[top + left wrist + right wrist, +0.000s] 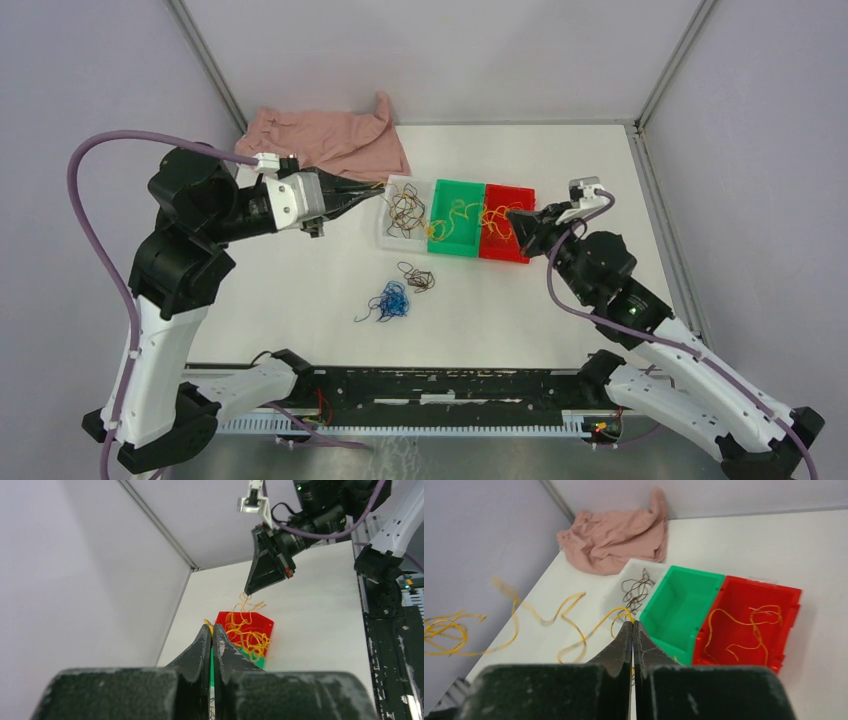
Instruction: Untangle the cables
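Reading the top view as a clock face with 12 o'clock at the far wall, I see three bins in a row just past the table (300, 330) centre: a white bin (385, 232) at 9 o'clock of the row, a green bin (452, 247) in the middle and a red bin (503, 252) at 3 o'clock, each touching the next.

The left gripper (380, 191) reaches in from 9 o'clock, its tip at the white bin's far left corner. In the left wrist view its jaws are pressed together. A short bit of yellow strand shows at the tip, and I cannot tell whether it is gripped.

The right gripper (512, 215) comes in from 4 o'clock and hovers over the red bin. Its jaws are closed, pinching the yellow-orange cables (470, 213). In the left wrist view the strands hang from its tip down into the red bin. These cables loop across the green and red bins. In the right wrist view more of them run off towards 9 o'clock, blurred.

The dark brown cables (405, 210) lie in the white bin. A second dark brown bunch (417, 277) lies on the table at 6 o'clock of the white bin. The blue cables (392, 300) lie on the table just beside that bunch, at its 7 o'clock.

A pink cloth (330, 140) lies crumpled at 11 o'clock, near the far wall.
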`<state>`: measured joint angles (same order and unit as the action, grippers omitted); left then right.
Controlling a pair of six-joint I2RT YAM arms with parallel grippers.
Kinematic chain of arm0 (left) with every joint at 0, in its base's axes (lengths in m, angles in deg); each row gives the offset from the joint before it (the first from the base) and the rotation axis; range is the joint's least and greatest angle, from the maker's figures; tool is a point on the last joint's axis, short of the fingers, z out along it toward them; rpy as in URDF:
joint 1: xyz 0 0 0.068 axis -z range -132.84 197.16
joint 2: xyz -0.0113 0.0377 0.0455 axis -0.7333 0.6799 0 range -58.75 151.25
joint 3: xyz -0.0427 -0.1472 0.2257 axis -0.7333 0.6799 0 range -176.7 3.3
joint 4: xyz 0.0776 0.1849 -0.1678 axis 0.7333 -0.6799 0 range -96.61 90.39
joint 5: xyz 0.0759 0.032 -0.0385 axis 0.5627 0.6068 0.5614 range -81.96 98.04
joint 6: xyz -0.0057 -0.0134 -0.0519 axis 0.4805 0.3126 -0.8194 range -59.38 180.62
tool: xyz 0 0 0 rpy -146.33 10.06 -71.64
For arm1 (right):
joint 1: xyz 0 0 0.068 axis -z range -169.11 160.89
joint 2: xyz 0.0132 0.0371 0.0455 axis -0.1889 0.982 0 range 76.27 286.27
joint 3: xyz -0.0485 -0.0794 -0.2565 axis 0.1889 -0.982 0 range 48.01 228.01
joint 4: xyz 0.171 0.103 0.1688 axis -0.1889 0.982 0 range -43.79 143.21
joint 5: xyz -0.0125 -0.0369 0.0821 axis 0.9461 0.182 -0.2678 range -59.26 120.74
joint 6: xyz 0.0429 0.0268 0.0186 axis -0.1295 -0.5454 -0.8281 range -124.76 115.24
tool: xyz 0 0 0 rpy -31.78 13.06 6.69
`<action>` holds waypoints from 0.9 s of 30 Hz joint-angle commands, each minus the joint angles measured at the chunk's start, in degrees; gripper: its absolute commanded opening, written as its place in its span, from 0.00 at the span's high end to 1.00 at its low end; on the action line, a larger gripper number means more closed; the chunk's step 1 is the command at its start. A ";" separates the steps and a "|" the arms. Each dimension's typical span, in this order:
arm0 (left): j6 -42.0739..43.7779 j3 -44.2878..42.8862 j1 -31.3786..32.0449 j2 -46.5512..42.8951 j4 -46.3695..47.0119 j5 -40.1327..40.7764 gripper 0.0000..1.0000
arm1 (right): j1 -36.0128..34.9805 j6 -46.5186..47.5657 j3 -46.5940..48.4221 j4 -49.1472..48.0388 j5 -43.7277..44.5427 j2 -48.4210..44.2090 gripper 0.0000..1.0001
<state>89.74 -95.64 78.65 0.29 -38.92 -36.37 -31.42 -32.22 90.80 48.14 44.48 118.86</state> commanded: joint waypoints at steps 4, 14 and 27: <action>8.27 0.75 -0.02 -2.87 2.70 9.33 0.97 | 1.39 4.69 3.12 9.32 16.37 -3.56 1.00; 15.98 3.87 -0.02 -5.47 16.79 28.75 0.97 | 2.57 1.90 2.54 17.25 25.62 -4.23 1.00; 28.95 -0.91 -0.03 -1.74 48.40 45.62 0.97 | 5.63 -1.24 3.33 23.45 27.10 -1.96 1.00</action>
<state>111.58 -91.97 78.65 -2.94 -5.96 3.55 -26.81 -32.18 91.67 69.39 69.40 116.19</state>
